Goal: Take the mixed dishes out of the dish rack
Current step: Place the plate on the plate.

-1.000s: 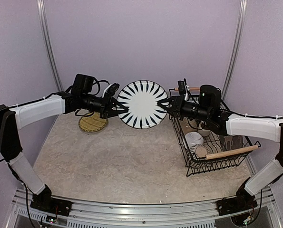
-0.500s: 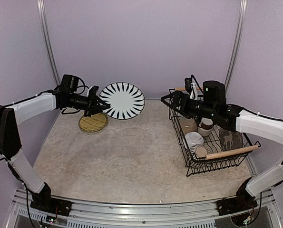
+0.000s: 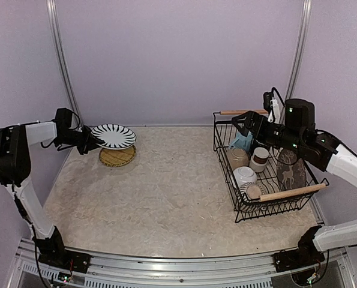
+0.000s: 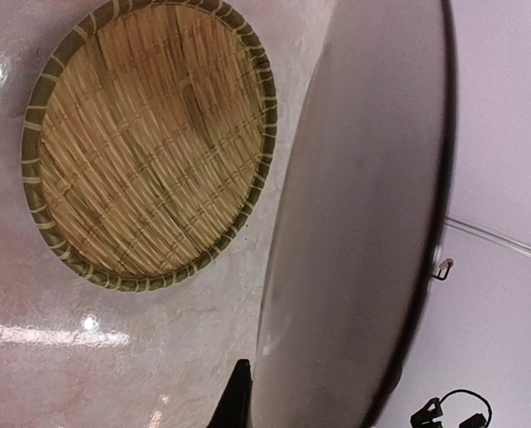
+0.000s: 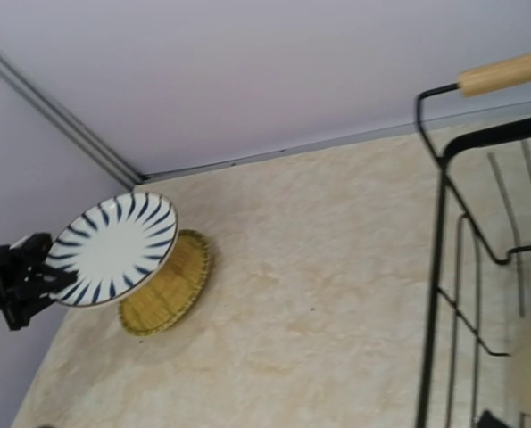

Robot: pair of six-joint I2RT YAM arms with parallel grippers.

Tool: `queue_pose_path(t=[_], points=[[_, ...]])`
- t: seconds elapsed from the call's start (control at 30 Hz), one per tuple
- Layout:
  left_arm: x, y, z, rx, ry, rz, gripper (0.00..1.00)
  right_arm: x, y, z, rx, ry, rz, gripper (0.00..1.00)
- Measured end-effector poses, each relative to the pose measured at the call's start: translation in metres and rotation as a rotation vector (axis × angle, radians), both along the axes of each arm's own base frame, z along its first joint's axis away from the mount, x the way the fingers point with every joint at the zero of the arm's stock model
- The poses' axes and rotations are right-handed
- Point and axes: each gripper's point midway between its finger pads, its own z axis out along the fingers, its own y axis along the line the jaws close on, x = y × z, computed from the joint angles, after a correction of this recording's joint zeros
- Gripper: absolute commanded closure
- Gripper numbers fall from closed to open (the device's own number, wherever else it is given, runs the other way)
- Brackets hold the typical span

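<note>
1. Now the left claw (image 3: 89, 143), clenched on the rim of the black-and-white striped plate (image 3: 113, 135), has carried it to nine o'clock, above the woven mat (image 3: 118, 158); set-down looks near.
2. Right claw (image 3: 243, 124) has withdrawn over the dish rack (image 3: 286, 194) at three o'clock; it is released.
3. No readable writing.

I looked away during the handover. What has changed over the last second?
The right pincer let go of the black-and-white striped plate and drew back right, over the black wire dish rack. The left pincer, holding the plate alone, carried it left and tipped it nearly flat above the round woven straw mat. The rack, its dishes and the mat stayed put.
</note>
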Motion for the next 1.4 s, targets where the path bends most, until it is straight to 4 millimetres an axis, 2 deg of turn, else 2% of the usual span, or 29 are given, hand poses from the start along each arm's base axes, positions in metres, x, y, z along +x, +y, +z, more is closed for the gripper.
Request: queue_pose_path(t=[0.37, 0.57, 0.7, 0.77, 0.87, 1.13, 1.2, 1.4], points=[[-0.003, 0.005, -0.046, -0.012, 0.133, 0.011, 1.0, -0.003, -0.02, -0.001, -0.043, -0.004, -0.051, 0.0], [-0.003, 0.004, -0.055, -0.027, 0.158, 0.009, 1.0, -0.01, -0.029, -0.001, -0.045, -0.015, -0.072, 0.0], [-0.002, 0.004, -0.055, -0.029, 0.156, 0.008, 0.82, -0.011, -0.031, 0.001, -0.044, -0.02, -0.079, 0.0], [-0.001, 0.004, -0.053, -0.034, 0.148, 0.005, 0.68, -0.011, -0.031, 0.001, -0.044, -0.02, -0.08, 0.0], [0.001, 0.004, -0.051, -0.033, 0.138, 0.002, 0.53, -0.011, -0.032, 0.001, -0.044, -0.02, -0.081, 0.0], [0.002, 0.011, -0.054, 0.018, 0.135, 0.015, 0.17, -0.01, -0.034, 0.0, -0.05, -0.018, -0.089, 0.0], [0.002, 0.013, -0.055, 0.035, 0.14, 0.018, 0.13, -0.01, -0.035, -0.002, -0.057, -0.015, -0.09, 0.0], [0.0, 0.02, -0.059, 0.087, 0.165, 0.035, 0.09, -0.011, -0.038, -0.008, -0.086, 0.001, -0.1, 0.0]])
